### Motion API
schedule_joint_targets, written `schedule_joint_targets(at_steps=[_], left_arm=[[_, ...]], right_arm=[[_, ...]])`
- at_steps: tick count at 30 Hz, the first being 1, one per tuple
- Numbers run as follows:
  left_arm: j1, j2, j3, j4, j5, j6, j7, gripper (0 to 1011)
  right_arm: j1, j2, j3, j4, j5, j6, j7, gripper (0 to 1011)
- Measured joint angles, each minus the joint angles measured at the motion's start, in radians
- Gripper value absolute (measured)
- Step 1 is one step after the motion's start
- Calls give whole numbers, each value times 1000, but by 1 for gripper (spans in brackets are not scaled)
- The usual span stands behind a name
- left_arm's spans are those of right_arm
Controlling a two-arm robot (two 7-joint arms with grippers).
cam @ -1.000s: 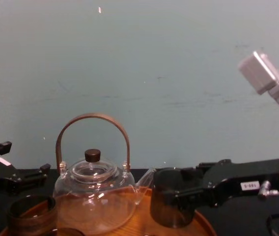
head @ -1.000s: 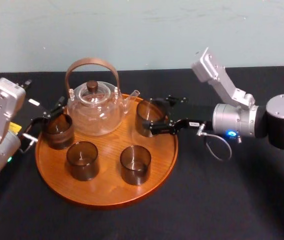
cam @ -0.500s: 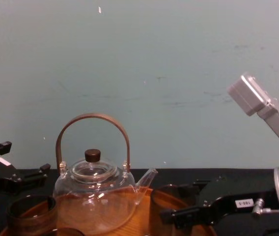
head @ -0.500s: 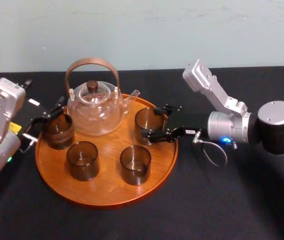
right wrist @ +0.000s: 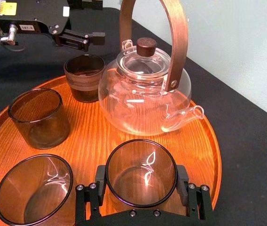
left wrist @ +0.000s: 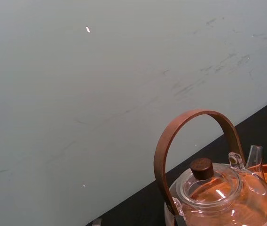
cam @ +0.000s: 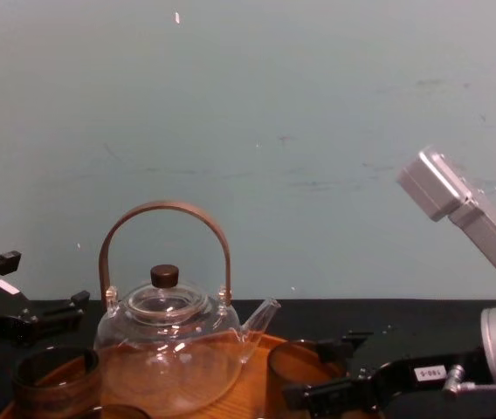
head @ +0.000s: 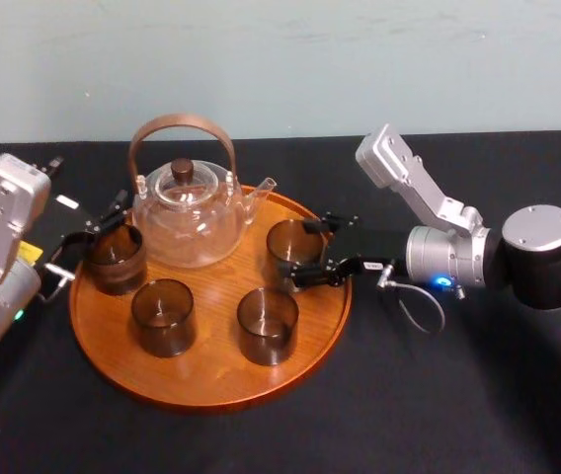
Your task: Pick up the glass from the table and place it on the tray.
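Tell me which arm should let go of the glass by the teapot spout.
Right. The right gripper is shut on that glass, which stands on the tray; the left gripper sits at the tray's left edge by another glass.

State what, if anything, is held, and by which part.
The right claw grips a glass by opposite sides of its wall, near the rim, standing on the tray. The left claw holds nothing.

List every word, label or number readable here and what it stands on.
"187-4", as best it reads: white label on the left tool.
"180-5", last digit uncertain: white tag on the right tool.
Yellow sticker on the left arm: print too small to read.
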Motion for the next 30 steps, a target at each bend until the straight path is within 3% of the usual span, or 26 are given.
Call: schedule_joint_targets(at_steps=[12,17,30], left_arm=[[0,0,0,0,0,0,0,1001],[0,0,0,0,0,0,0,1001],[0,0,0,0,0,0,0,1001]], right_arm=[[0,1,0,-1,2,1,0,903],[-1,1,0,-1,2,1,0,1002],[-1,2,2,-2,3,2,0,1002]])
